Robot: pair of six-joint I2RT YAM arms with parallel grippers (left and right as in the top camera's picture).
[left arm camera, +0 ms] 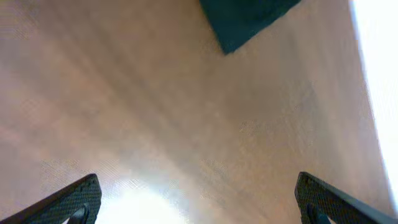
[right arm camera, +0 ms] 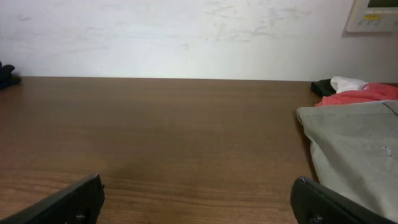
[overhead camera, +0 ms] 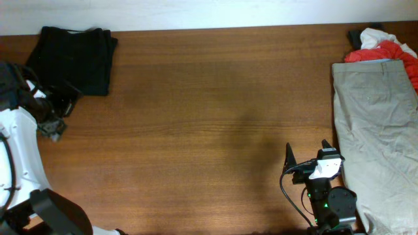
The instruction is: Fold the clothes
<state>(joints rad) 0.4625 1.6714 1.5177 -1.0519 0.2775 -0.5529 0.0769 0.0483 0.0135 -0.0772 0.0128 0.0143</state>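
Compact black garment [overhead camera: 73, 59] at far-left corner of table [overhead camera: 196, 98], looks folded. Beige trousers [overhead camera: 375, 130] laid long down right edge, unfolded. Red piece [overhead camera: 385, 52] and white piece [overhead camera: 373, 38] bunched at waistband end, touching it. Left gripper [overhead camera: 59, 104] just beside black garment, fingers wide apart, empty. Right gripper [overhead camera: 307, 156] near lower trouser leg, likewise spread and empty (wrist view agrees). Trousers probably light, limp, not slippery, bound to sag and drag. Best pinched at a waistband corner or hem edge, low to tabletop.
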